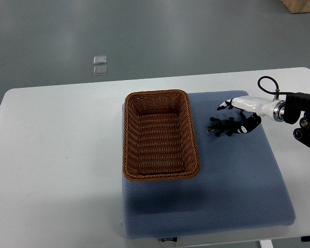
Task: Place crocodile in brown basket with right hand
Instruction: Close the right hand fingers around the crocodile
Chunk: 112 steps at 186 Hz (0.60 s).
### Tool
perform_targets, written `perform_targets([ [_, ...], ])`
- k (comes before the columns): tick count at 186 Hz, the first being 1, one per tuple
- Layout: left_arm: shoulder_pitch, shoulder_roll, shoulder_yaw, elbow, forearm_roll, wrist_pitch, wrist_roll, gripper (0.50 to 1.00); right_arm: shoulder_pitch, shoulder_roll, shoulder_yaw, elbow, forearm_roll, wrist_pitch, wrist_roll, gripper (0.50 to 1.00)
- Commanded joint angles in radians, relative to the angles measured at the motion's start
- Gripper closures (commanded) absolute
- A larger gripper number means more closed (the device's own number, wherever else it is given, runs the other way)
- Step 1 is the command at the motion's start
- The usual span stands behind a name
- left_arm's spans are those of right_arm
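A small dark toy crocodile (221, 126) lies on the blue mat (237, 181), just right of the brown wicker basket (128, 139), which has nothing in it. My right hand (235, 117) reaches in from the right edge and hovers at the crocodile's right end. Its fingers are spread: one white, black-tipped finger (226, 106) points left above the toy, and the dark lower fingers (249, 124) sit against its tail end. The hand is open and not closed around the toy. The left arm does not show.
The mat covers the right half of a white table (57, 155). Two small clear squares (99, 64) lie on the grey floor beyond the table. A cable loop (266, 82) rises from the right wrist.
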<state>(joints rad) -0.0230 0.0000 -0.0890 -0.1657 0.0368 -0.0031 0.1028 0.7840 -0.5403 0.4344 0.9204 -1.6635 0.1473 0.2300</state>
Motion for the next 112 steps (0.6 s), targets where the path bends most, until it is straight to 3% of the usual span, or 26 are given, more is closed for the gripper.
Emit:
perform_targets([
  [1,0.0,0.0,0.0,0.0,0.0,0.0,0.0,0.5,-0.002,0.0,-0.006,0.0,-0.001,0.0,0.002,0.681],
  [43,0.0,0.0,0.0,0.0,0.0,0.0,0.0,0.5,0.0,0.0,-0.034,0.0,-0.021,-0.022,0.012,0.703],
  [112,0.0,0.0,0.0,0.0,0.0,0.0,0.0,0.5,0.0,0.008,-0.037,-0.003,-0.021,-0.035,0.012,0.875],
])
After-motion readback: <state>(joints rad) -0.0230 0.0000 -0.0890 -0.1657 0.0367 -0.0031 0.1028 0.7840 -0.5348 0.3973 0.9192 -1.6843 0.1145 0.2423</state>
